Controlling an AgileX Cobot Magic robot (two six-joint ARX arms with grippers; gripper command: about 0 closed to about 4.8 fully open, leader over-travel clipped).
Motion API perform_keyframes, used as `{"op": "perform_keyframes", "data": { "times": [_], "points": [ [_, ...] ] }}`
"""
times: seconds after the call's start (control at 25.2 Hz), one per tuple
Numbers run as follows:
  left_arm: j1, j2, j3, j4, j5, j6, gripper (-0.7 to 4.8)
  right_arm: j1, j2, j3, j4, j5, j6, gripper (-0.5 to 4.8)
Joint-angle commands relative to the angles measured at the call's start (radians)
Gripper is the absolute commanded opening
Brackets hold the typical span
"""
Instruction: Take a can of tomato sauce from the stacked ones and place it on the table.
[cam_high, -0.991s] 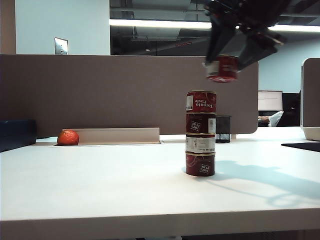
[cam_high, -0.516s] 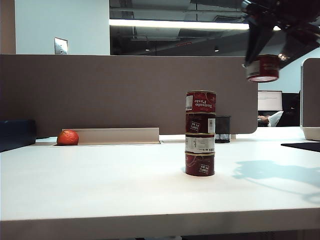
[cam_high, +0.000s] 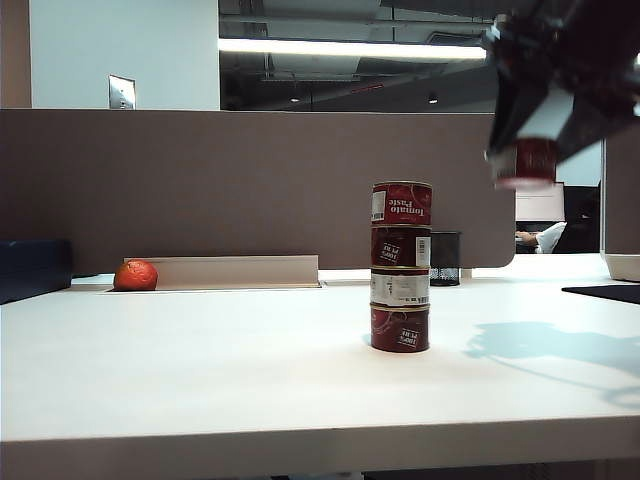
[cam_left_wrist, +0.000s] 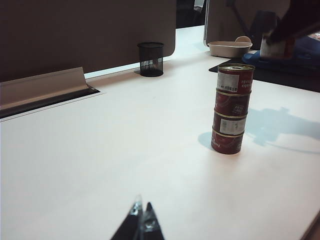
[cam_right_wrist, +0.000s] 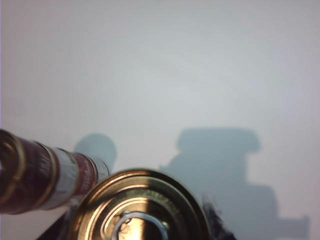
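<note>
I carry the short red-labelled can of tomato sauce (cam_high: 524, 163), pinched in my right gripper (cam_high: 527, 150), high and clear of the four stacked ones (cam_high: 401, 266) over the off-white table (cam_high: 250, 360), while my left gripper (cam_left_wrist: 142, 216), fingers pressed together, hangs idle.

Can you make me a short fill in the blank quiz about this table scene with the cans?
1. The stack of cans on the table is ____ cans high.
2. The right hand holds a can of tomato sauce up in the ____.
3. The left hand, low over the table, holds ____.
4. By the partition lies an orange, ____ of the stack in the exterior view.

Missing words: four; air; nothing; left
</note>
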Motion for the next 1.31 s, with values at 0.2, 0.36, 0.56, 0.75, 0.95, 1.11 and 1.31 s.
{"op": "perform_keyframes", "data": {
  "times": [0.2, 0.36, 0.56, 0.75, 0.95, 1.11, 1.31],
  "points": [
    [0.001, 0.001, 0.003, 0.013, 0.004, -0.003, -0.06, 0.002, -0.004, -0.188, 0.254, 0.022, 0.034, 2.65],
    [0.001, 0.001, 0.003, 0.013, 0.004, -0.003, -0.06, 0.002, -0.004, -0.277, 0.411, 0.042, 0.034, 2.64],
    [0.001, 0.001, 0.003, 0.012, 0.004, -0.003, -0.06, 0.002, 0.003, -0.357, 0.553, 0.108, 0.034, 2.64],
    [0.001, 0.001, 0.003, 0.013, 0.004, -0.003, -0.06, 0.002, 0.055, -0.386, 0.621, 0.114, 0.034, 2.64],
    [0.001, 0.001, 0.003, 0.013, 0.004, -0.003, -0.06, 0.002, 0.106, -0.400, 0.636, 0.114, 0.034, 2.65],
    [0.001, 0.001, 0.003, 0.013, 0.004, -0.003, -0.06, 0.002, 0.146, -0.403, 0.649, 0.114, 0.034, 2.64],
    [0.001, 0.001, 0.003, 0.013, 0.004, -0.003, -0.06, 0.002, 0.183, -0.403, 0.662, 0.109, 0.034, 2.65]
  ]
}}
